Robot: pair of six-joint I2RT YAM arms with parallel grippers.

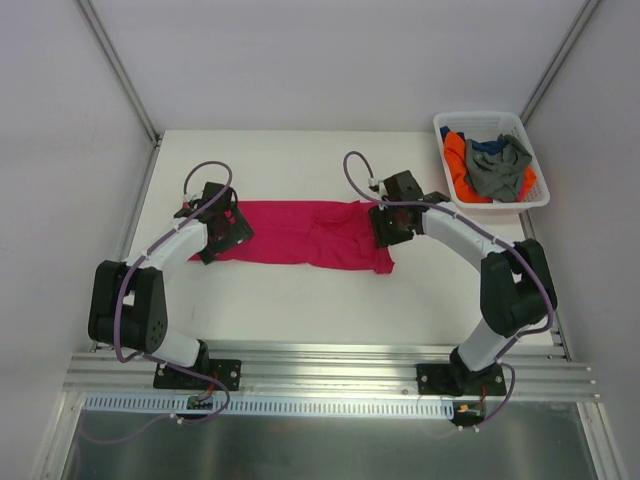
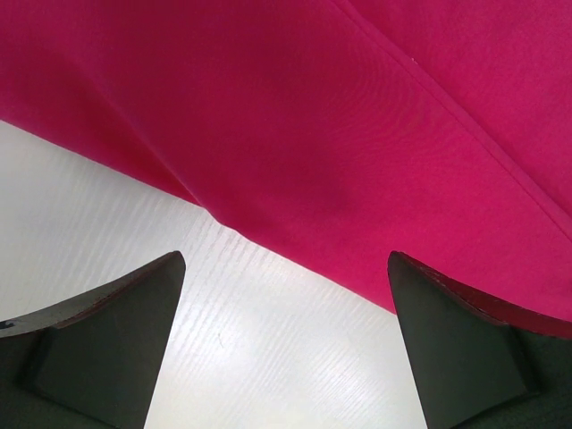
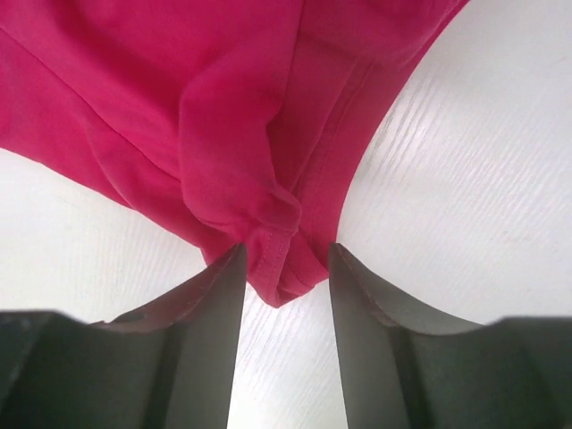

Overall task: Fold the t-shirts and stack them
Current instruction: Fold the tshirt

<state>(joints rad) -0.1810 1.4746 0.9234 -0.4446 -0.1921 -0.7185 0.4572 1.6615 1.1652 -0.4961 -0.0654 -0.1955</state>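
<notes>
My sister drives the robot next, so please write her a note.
Left hand: wide open, empty, at the pink t-shirt's left end.
Right hand: partly open above a bunched corner of it; the grip is empty.
The shirt lies as a long strip on the table; grey, orange and dark blue t-shirts sit in the basket.
Done: nothing stacked.
Left: finish folding pink, then the other three.

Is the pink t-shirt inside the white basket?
No, the pink t-shirt lies spread on the table, apart from the basket.

White table [image 1: 300,290] bears pink t-shirt [image 1: 300,232] and basket [image 1: 485,116]
</notes>
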